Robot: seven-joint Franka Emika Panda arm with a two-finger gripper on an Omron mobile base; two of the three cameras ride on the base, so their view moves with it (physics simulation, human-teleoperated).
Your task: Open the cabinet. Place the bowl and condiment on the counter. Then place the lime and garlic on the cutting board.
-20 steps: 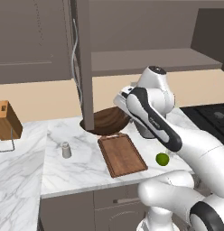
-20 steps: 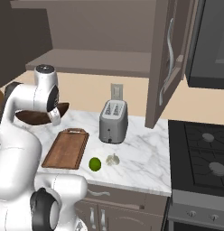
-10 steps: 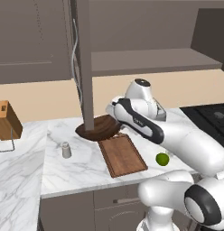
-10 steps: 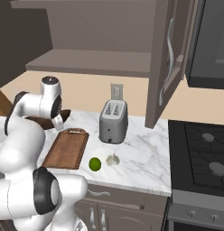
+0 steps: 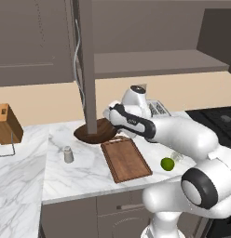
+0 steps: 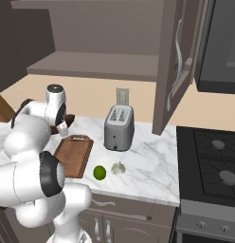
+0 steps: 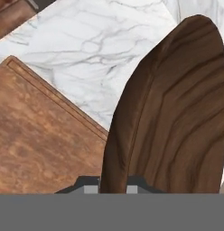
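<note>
1. Far left on the counter (image 5: 29, 162), the knife block (image 5: 6, 123) sat untouched, well apart from everything that mattered.
2. Next along, the condiment (image 5: 68, 155) already stood upright on the marble, left of the cutting board (image 5: 125, 159), so that part of the job looked done.
3. Then the big change: the bowl (image 5: 95, 131), which a second earlier hung tilted in the air above the board, had come down beside the open cabinet door (image 5: 87, 65). Now it sat low on the counter just behind the board's far end, and it looked to be touching down.
4. The gripper (image 7: 112, 182) had dropped with it. In the hand view its two tips straddled the bowl's rim, one on each side and closed against the wood, so the bowl was still pinched, not let go.
5. My read: the placing of the bowl was all but finished; the release was the step left, and whether the bowl lay fully flat I could not tell.
6. Over to the right, the lime (image 6: 99, 172) and the garlic (image 6: 119, 167) lay side by side on the marble, near the board's right edge but not on it. Neither had moved, so both were still to be placed.
7. Behind them stood the toaster (image 6: 119, 127).
</note>
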